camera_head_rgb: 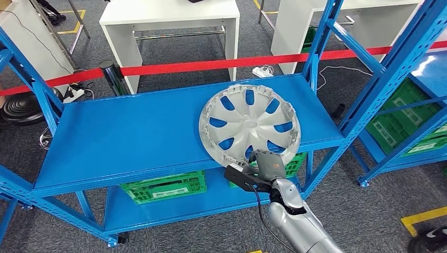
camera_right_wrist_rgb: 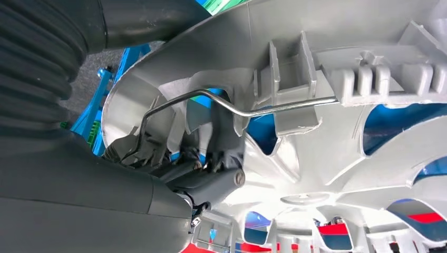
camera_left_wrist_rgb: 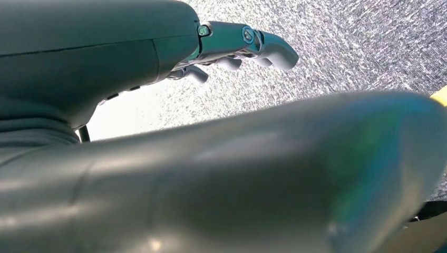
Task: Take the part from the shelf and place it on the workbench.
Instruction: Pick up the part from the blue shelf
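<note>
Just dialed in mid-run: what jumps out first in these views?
The big silver wheel cover dominates, held inner side up above the blue shelf, overhanging its front edge toward the right end. The right hand grips its near rim, and the right wrist view shows fingers inside the rim by the wire ring. A red barrier tape runs across behind the shelf, and green crates sit on the level below.

A silver plastic wheel cover [camera_head_rgb: 249, 124] with curved spokes and open slots is held right of centre in the frame, inner side up, above the blue shelf [camera_head_rgb: 132, 137], its near rim overhanging the front edge
</note>
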Robot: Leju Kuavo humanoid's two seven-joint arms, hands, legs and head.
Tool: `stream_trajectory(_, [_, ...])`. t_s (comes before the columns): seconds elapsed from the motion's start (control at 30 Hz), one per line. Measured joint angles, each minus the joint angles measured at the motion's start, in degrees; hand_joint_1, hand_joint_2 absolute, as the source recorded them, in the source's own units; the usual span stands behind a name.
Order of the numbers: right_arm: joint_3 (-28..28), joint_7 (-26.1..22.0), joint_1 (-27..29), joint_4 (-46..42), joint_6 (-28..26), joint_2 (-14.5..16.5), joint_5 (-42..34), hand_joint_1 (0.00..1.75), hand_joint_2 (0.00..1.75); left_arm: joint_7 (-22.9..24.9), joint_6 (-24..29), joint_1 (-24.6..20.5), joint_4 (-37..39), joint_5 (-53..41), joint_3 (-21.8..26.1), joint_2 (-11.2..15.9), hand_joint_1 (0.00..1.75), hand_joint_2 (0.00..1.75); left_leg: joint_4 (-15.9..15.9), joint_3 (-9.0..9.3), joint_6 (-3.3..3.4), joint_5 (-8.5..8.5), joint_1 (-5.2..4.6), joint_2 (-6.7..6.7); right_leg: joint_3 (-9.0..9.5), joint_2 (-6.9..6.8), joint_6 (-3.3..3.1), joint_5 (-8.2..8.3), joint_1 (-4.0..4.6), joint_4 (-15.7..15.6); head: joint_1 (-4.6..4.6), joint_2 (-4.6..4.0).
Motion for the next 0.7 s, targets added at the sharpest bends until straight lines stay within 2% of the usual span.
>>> stream_trajectory(0.4, [-0.4,-1.0,-0.7,0.0,-0.4,0.0,-1.0,1.75,1.75,0.3,0.0,-0.1,0.0,0.0,0.0,0.1,0.0,0.0,0.0,0.09,0.08,-0.11,0.01,0.08,0.11,0.07,-0.01,-0.03,0.01,-0.1,0.02,0.0])
stream_trajectory(0.7, [2.1,-6.6,-3.6,-1.5,-1.8,2.6,-4.6,1.75,1.75,0.1,-0.2,-0.4,0.0,-1.0,0.0,0.1,0.0,0.0,0.0,-0.02,0.03,-0.07,0.08,0.39,-0.07,0.42,0.01,0.14,-0.03,-0.1,0.0,0.0])
